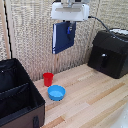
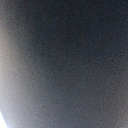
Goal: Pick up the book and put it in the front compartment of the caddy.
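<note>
Exterior view carries the whole scene; wrist view gives only a dark, blurred blue-grey surface filling the frame, paler toward one edge, nothing identifiable in it.

Tabletop (image 1: 95,100): pale wood planks. Behind it, a wall of light woven panels (image 1: 30,35).

Caddy (image 1: 17,95): large black soft-sided box at the exterior view's left, standing on the tabletop, top open, inner dividers visible splitting it into compartments. Nothing seen inside.

Black boxy machine (image 1: 109,52): at the exterior view's right, against the wall, the arm's cable passing in front of it.

Book (image 1: 63,37): dark blue, thin, hanging upright in the air well above the tabletop, slightly tilted, pale page edge along its left side. It is clear of the caddy and off to the caddy's right, roughly above the red cup.

Hand (image 1: 70,21): white arm head at the top of the exterior view, fingers clenched on the book's upper edge; the book hangs below it.

Blue bowl (image 1: 56,92): on the tabletop, just beside the caddy's right wall.

Red cup (image 1: 48,79): upright, just behind the bowl, near but apart.
</note>
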Available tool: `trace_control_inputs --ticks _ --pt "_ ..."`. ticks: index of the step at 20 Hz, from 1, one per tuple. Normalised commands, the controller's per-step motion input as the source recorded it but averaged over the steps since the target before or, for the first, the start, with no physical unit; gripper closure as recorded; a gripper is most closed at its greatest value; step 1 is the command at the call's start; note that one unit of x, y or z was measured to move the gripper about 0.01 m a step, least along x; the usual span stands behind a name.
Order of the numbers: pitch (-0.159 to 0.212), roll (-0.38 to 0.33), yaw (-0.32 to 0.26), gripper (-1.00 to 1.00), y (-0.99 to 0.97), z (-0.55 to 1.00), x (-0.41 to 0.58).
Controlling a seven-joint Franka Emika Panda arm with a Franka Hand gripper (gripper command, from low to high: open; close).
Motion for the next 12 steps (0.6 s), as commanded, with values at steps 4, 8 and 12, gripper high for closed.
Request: trace_control_inputs --ticks 4,8,12 --pt "0.000 0.007 -0.095 1.00 0.66 0.23 -0.250" --pt "0.000 0.000 -0.074 1.00 0.72 0.22 -0.251" --pt "0.001 0.000 -0.048 1.00 0.78 0.19 -0.235"
